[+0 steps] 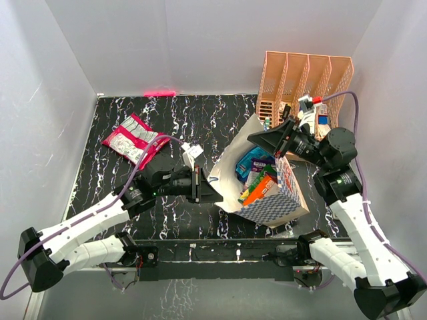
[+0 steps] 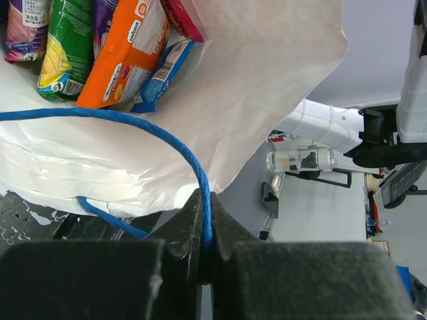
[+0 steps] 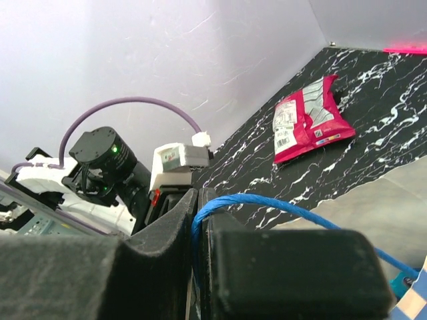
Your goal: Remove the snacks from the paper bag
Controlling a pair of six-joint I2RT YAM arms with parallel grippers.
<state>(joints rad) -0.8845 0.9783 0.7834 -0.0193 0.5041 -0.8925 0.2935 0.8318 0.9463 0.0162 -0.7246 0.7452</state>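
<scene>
The paper bag (image 1: 279,204), checkered blue and white outside and cream inside, lies tipped at centre right with its mouth held open. Inside it are several snacks: an orange packet (image 1: 261,190), a blue one (image 1: 252,160) and a green one (image 1: 257,177). The left wrist view shows them close up: orange (image 2: 123,50), green (image 2: 67,47), blue (image 2: 163,70). A magenta-and-silver packet (image 1: 133,140) lies on the table at the far left, also in the right wrist view (image 3: 307,120). My left gripper (image 1: 203,185) (image 2: 205,200) is shut on one blue cord handle (image 2: 133,123). My right gripper (image 1: 257,137) (image 3: 199,200) is shut on the other handle (image 3: 280,203).
A peach-orange slotted organizer (image 1: 307,80) stands at the back right, right behind my right arm, with small items (image 1: 313,110) at its foot. White walls close in the black marbled table (image 1: 193,127) on three sides.
</scene>
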